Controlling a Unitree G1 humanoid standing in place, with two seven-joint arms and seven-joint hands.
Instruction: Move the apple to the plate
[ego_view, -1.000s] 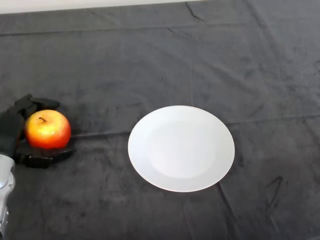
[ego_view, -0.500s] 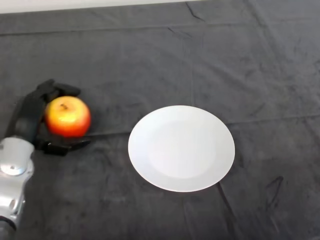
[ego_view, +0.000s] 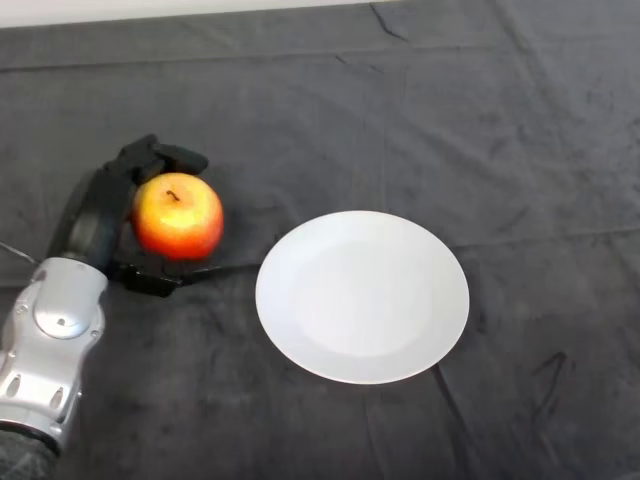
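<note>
Your left hand (ego_view: 100, 215) curled around the apple (ego_view: 178, 216), at the white plate's (ego_view: 300, 330) nine o'clock.

The worktop (ego_view: 420, 110), draped in a creased dark grey cloth (ego_view: 560, 160), carried 1 round white plate (ego_view: 362, 296) lying flat right of centre. A pale strip showed past the cloth's far edge.

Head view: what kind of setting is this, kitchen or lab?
Likely a lab test bench, not a kitchen: a table under dark cloth, one white plate, and one apple held in the left hand.
</note>
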